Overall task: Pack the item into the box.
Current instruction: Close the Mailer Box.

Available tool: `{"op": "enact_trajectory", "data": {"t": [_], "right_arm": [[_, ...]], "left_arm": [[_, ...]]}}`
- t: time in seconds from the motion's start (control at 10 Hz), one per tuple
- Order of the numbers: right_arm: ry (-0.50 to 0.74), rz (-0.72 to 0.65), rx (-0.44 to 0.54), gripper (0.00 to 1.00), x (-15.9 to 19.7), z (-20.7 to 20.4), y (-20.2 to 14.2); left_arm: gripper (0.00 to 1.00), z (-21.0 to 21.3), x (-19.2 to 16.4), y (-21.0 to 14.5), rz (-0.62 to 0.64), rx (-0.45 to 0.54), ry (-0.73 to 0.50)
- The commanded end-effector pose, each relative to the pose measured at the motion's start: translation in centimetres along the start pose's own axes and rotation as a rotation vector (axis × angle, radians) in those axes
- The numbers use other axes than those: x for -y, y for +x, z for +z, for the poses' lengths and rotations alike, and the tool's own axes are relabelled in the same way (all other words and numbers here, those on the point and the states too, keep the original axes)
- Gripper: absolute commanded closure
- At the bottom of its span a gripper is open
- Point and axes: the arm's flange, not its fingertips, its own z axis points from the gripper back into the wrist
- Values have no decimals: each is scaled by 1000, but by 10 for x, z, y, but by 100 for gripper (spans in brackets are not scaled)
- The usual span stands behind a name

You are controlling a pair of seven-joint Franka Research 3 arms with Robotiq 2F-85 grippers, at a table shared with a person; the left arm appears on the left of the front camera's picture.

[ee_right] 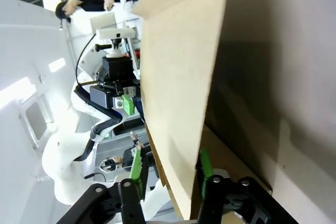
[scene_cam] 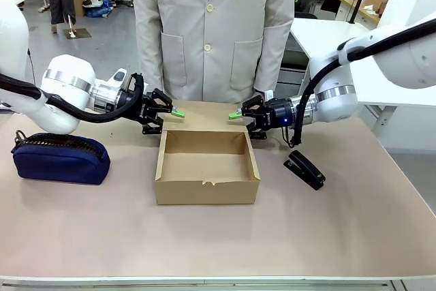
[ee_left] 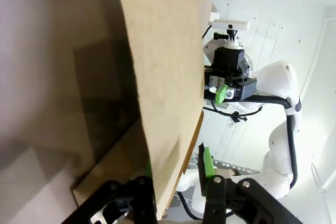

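Front: box [scene_cam: 204, 192] sits mid-table, open, with its flap [scene_cam: 204, 117] laid flat toward the far edge, in front of the person. L gripper [scene_cam: 170, 109] is at the flap's left end and R gripper [scene_cam: 236, 114] at its right end, both low and level w/ the board. Pouch [scene_cam: 60, 158] lies near the left edge and stapler [scene_cam: 305, 170] right of the box, both apart from it. We judge the carton light and thin-walled: stiff enough to hold shape, but quick to bow or crease at the hinge. So the flap's two short ends are the place to hold, both together (one side alone would twist it). Whether the item is inside, behind the near wall, we can't tell.

L wrist: flap [ee_left: 157, 51] runs up between the L gripper's [ee_left: 176, 169] fingers. One green pad [ee_left: 206, 161] sits at its edge, jaws closed onto the board. R gripper [ee_left: 223, 93] faces us from the opposite end.

R wrist: flap [ee_right: 184, 51] stands between the R gripper's [ee_right: 171, 165] fingers. One pad [ee_right: 205, 163] is against it, the other [ee_right: 137, 166] shows a gap, so the jaws are astride the board but not clamped yet.
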Motion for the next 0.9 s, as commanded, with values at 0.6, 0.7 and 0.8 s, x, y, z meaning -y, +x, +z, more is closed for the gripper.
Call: {"op": "enact_trajectory", "data": {"t": [0.6,0.7,0.8], "right_arm": [[47,120,40,59,-3,4,-3],[53,179,48,59,-8,5,-8],[64,241,53,59,-12,7,-12]], "left_arm": [[60,6,11,-6,-95,28,-59],[60,8,15,-8,-132,56,-62],[60,9,21,-11,-168,81,-67]]}}
